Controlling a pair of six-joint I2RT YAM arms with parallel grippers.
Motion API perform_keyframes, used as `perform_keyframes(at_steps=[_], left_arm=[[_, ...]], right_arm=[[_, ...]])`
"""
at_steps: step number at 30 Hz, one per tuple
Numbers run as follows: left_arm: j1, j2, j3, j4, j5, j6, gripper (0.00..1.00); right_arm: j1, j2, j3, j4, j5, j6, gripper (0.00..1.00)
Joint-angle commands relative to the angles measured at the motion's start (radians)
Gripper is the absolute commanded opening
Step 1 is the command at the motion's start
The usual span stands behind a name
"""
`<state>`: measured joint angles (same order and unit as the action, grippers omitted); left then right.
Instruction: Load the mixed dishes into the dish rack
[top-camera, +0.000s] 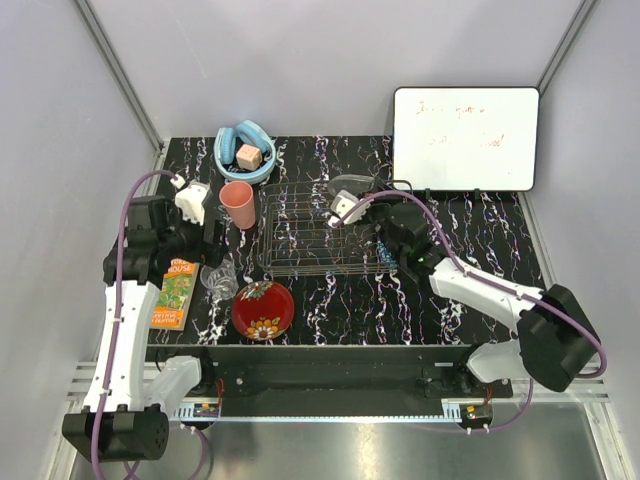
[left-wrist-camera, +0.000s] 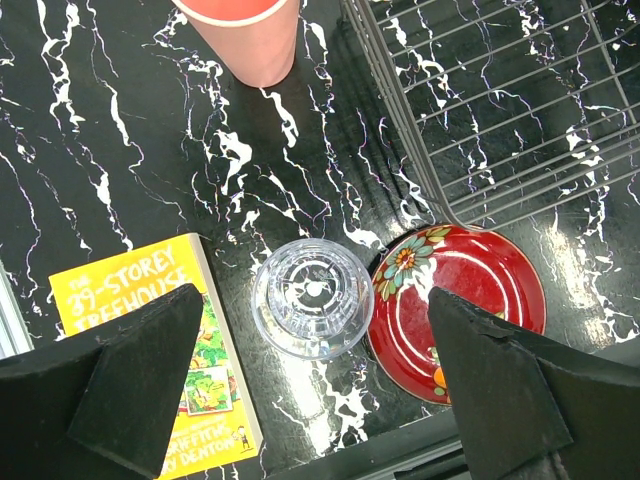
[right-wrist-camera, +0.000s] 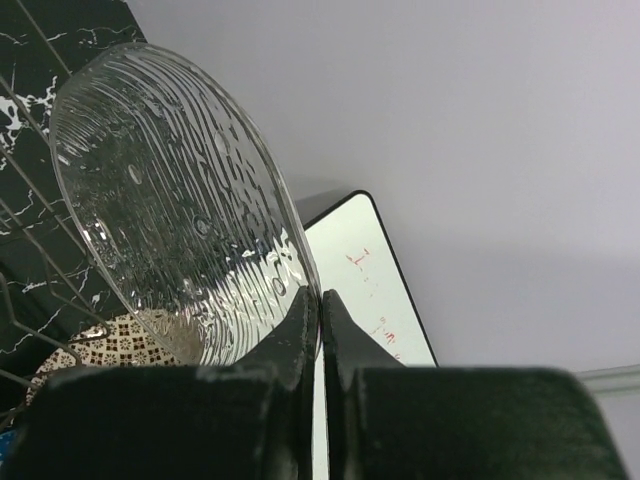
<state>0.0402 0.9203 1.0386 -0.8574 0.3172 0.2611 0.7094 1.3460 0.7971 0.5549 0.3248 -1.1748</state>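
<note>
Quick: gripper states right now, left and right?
Left gripper: open, empty, over the clear glass tumbler.
Right gripper: shut on the clear glass bowl.

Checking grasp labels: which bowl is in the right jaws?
The clear glass bowl, ribbed and see-through, pinched at its rim; the red floral bowl sits free on the table.
</note>
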Motion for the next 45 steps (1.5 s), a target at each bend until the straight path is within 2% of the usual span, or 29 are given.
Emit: perform_keyframes(at_steps=[1, 8, 20, 27, 38, 45], left_arm=[[-0.002, 0.003, 0.003, 0.064, -0.004, -0.011, 0.99], [-0.002, 0.009, 0.001, 0.07, -0.006, -0.013, 0.99], [-0.002, 0.009, -0.009, 0.08, -0.006, -0.01, 0.99], [-0.003, 0.005, -0.023, 0.084, -0.009, -0.002, 0.99], [-0.003, 0.003, -0.035, 0.086, -0.009, -0.002, 0.99], [-0.002, 0.003, -0.034, 0.093, -0.007, -0.003, 0.99]], right_arm=[[-0.021, 0.034, -0.007, 0.028, -0.087, -0.011, 0.0], [-0.024, 0.088, -0.015, 0.025, -0.119, 0.021, 0.0], [-0.034, 0.13, -0.096, 0.125, -0.061, 0.064, 0.0], [-0.05, 0.143, -0.098, 0.232, -0.041, -0.003, 0.0], [-0.057, 0.133, -0.018, 0.12, -0.095, -0.134, 0.0], [-0.07, 0.128, -0.029, 0.05, -0.092, -0.121, 0.0]])
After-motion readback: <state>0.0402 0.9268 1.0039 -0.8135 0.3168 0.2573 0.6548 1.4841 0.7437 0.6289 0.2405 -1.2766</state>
